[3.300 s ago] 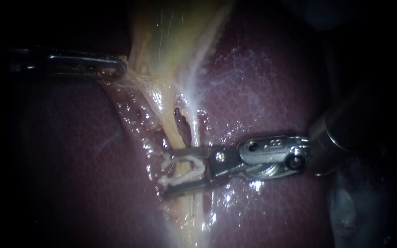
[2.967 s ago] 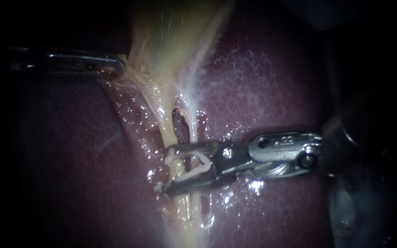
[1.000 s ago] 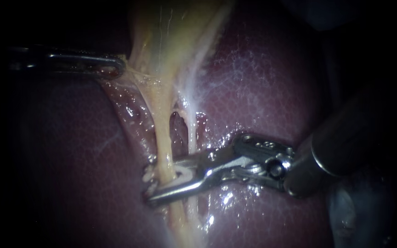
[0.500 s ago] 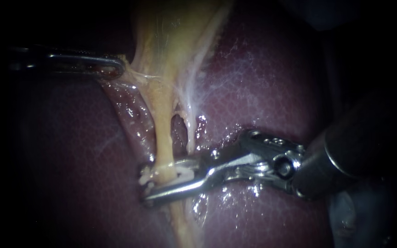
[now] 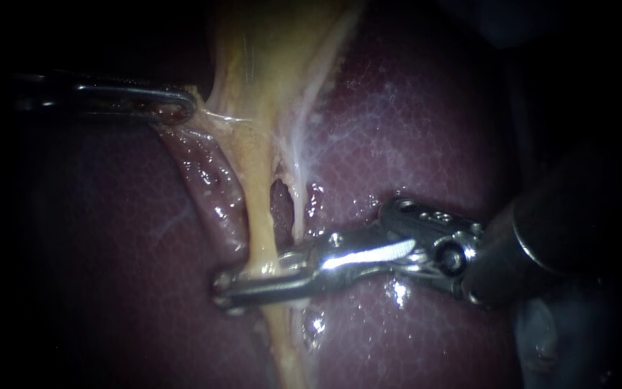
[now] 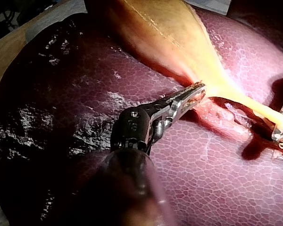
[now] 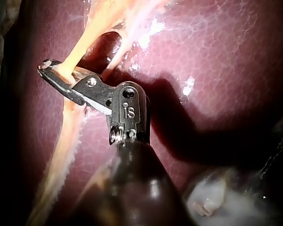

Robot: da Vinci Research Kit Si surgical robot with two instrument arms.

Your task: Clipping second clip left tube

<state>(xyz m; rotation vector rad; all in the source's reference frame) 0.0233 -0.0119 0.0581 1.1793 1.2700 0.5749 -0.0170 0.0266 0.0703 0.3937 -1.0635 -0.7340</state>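
- The liver (image 5: 426, 130) lies dark red and wet under everything. The yellow gallbladder (image 5: 275, 50) rests on it towards its far edge.
- From the gallbladder's narrow end two strands run down over the liver side by side. One is the yellow left tube (image 5: 257, 209); just beside it is the paler right tube (image 5: 298, 209), with a small dark gap between them.
- The right instrument (image 5: 230, 288) reaches across the liver. Its jaws are clamped on the left tube from both sides, nearly together, with the tube pinched between them.
- The right wrist view shows the same hold. The jaws of the right instrument (image 7: 52, 70) lie crosswise to the left tube (image 7: 80, 47), which passes between them and carries on beyond.
- The right tube meets this instrument nearer its hinge; I cannot tell whether it lies inside the jaws.
- The left instrument (image 5: 185, 108) comes in over the liver's side, well apart from the other. Its jaws are closed on the gallbladder's edge where it narrows, with a thin web of tissue stretched at the tip.
- The left wrist view (image 6: 198, 88) shows that grip too.
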